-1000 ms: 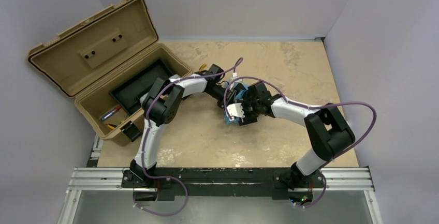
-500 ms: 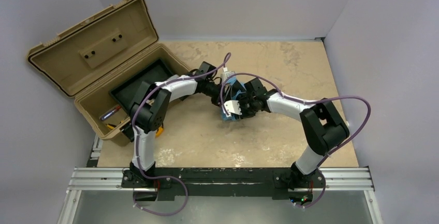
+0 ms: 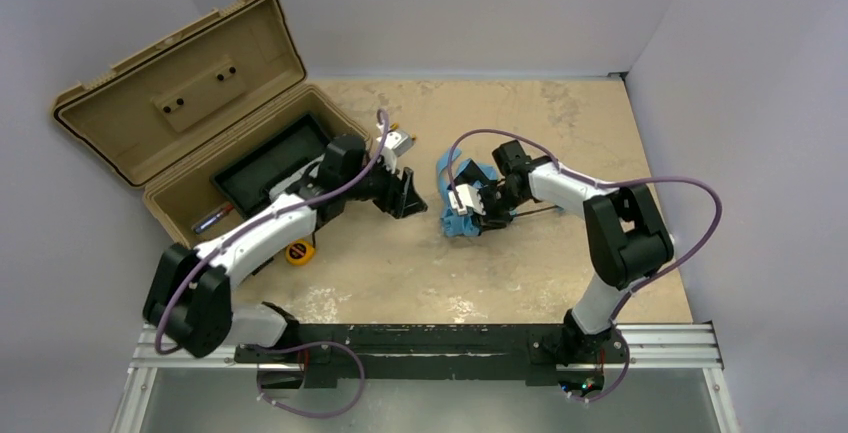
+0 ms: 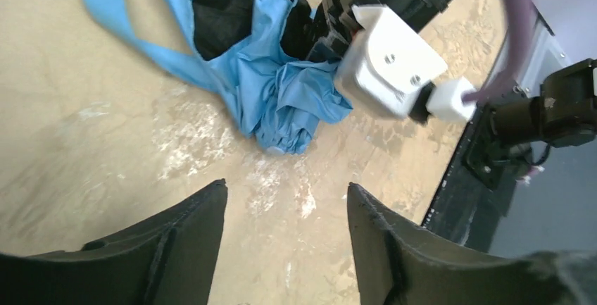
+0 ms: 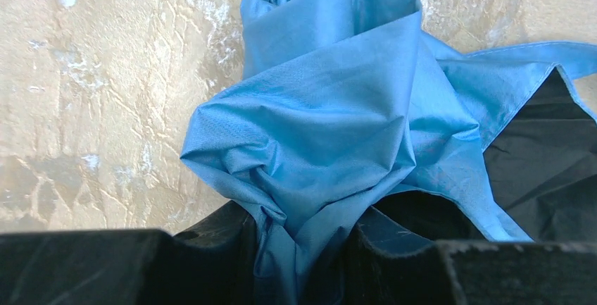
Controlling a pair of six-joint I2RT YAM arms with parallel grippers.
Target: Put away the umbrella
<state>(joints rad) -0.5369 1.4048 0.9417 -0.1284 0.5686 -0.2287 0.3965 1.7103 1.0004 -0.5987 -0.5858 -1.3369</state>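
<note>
The umbrella (image 3: 476,173) is a crumpled sky-blue bundle with a black lining, lying on the table's middle. Its thin black shaft (image 3: 540,211) points right. My right gripper (image 3: 478,211) is shut on a fold of the blue fabric (image 5: 331,122), which is pinched between its two black fingers (image 5: 299,227). My left gripper (image 3: 406,195) hangs just left of the bundle, apart from it. In the left wrist view its fingers (image 4: 190,227) stand wide open over bare table, with the umbrella (image 4: 274,86) ahead of them.
An open tan toolbox (image 3: 120,118) stands at the back left, its lid leaning back, with a black tray (image 3: 265,163) and small tools inside. A yellow tape measure (image 3: 297,251) lies in front of the box. Grey walls close the table's sides.
My left gripper has let go of the umbrella, opened, and pulled back left toward the toolbox. The right gripper has closed on the fabric and shifted slightly right with the bundle.
</note>
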